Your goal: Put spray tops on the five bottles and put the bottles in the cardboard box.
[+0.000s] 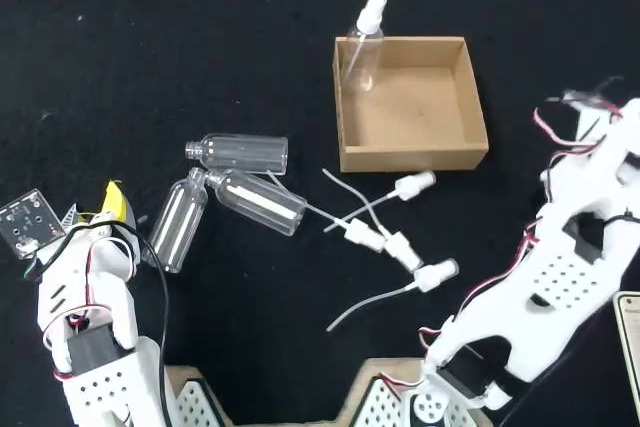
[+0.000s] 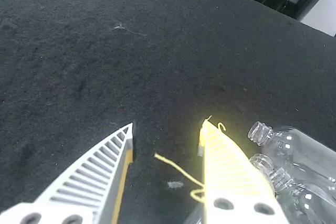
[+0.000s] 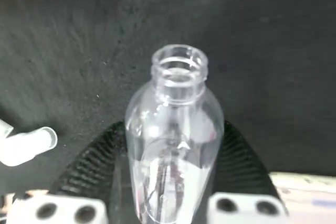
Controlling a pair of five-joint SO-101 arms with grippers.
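Observation:
A clear bottle with a white spray top (image 1: 365, 39) stands in the far left corner of the cardboard box (image 1: 412, 155). Three uncapped clear bottles lie left of the box: one (image 1: 240, 152), one (image 1: 180, 222) and one (image 1: 256, 203). Several white spray tops with tubes (image 1: 400, 247) lie in front of the box. My left gripper (image 2: 167, 126) hovers open over bare cloth, with three bottle necks (image 2: 261, 132) just beside its yellow finger (image 1: 115, 202). My right gripper (image 3: 176, 129) is shut on an uncapped clear bottle (image 3: 176, 129), neck pointing away; a spray top (image 3: 26, 145) lies nearby.
Black cloth covers the table (image 1: 150, 57). A small circuit board (image 1: 30, 219) sits at the left arm's side. The right arm (image 1: 575, 247) stretches along the right edge. Bare cloth lies at the far left and behind the box.

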